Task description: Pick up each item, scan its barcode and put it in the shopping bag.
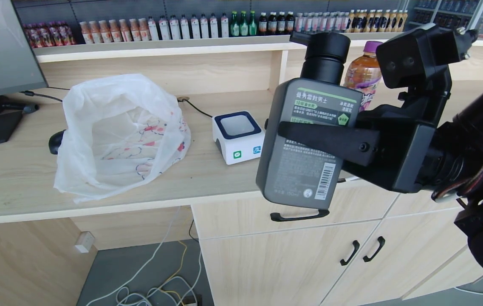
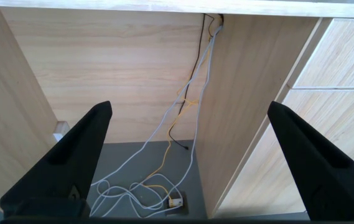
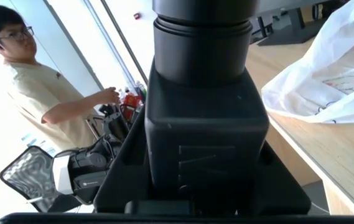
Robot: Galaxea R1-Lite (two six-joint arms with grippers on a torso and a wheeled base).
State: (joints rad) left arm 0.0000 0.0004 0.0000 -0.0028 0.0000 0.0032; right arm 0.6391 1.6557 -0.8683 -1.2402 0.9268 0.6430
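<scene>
To the right of the white box-shaped barcode scanner with a dark blue window frame (image 1: 238,136), the right end effector (image 1: 309,141) holds a dark grey flat plastic bottle with a black cap (image 1: 296,178) clear of the light wooden desk (image 1: 12,178). The end effector is closed on the bottle: one black finger (image 1: 330,142) crosses the printed face at mid-height, and the opposite finger is hidden behind the bottle. The bottle is cap up and slightly tilted. Its barcode label faces the head camera, not the scanner window. In the right wrist view the bottle (image 3: 204,124) shows from its plain side.

Left of the scanner, a white translucent plastic shopping bag (image 1: 118,131) lies on the desk with its mouth open toward the front edge. Behind and to the right of the scanner stands an orange drink bottle with a purple cap (image 1: 364,72), partly hidden by the held bottle.

Below the scanner's level, the left end effector (image 2: 189,112) is spread wide and holds nothing. It faces grey and yellow cables (image 2: 152,186) on the floor under the desk.
</scene>
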